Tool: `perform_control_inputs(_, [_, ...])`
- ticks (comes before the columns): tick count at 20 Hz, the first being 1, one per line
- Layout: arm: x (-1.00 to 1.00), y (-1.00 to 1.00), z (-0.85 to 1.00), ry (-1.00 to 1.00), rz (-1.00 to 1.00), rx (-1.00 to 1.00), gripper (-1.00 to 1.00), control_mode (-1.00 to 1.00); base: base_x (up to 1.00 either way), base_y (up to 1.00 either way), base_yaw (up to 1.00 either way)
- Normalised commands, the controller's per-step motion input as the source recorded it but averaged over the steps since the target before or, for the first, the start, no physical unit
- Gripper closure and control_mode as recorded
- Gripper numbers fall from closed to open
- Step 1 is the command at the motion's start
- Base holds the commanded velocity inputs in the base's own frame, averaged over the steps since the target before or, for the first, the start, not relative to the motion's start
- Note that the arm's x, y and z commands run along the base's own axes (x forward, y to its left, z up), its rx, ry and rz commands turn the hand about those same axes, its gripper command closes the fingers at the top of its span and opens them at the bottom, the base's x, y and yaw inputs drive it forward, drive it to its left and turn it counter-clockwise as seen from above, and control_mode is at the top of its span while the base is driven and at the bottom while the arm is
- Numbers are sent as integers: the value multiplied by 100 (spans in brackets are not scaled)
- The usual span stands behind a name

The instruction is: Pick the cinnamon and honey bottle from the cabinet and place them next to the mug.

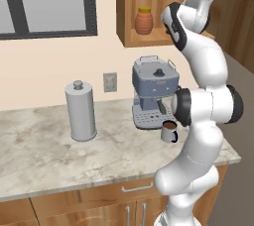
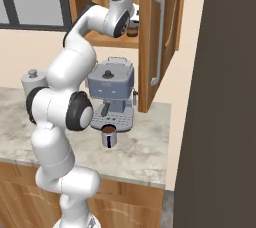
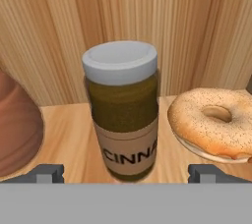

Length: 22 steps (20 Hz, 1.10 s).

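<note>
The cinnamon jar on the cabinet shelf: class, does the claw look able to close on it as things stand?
Probably yes. The open claw faces the cinnamon jar head-on, a fingertip either side. The honey bottle and bagel stand off to its sides.

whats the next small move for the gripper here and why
Probably ease the open gripper straight forward until its fingertips flank the cinnamon, then close. The jar stands upright, centred between them, with the bagel and the honey bottle close on either side.
</note>
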Motion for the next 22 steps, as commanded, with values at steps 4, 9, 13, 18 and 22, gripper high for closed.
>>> perform_control_inputs(4, [15,0,-8,0,0,0,-100,-100,0,0,0])
perform_control_inputs(9, [15,0,-7,0,0,0,-100,-100,0,0,0])
perform_control_inputs(13, [15,0,-4,0,0,0,-100,-100,0,0,0])
perform_control_inputs(18, [21,0,-2,0,0,0,-100,-100,0,0,0])
perform_control_inputs(22, [19,0,0,0,0,0,-100,-100,0,0,0])
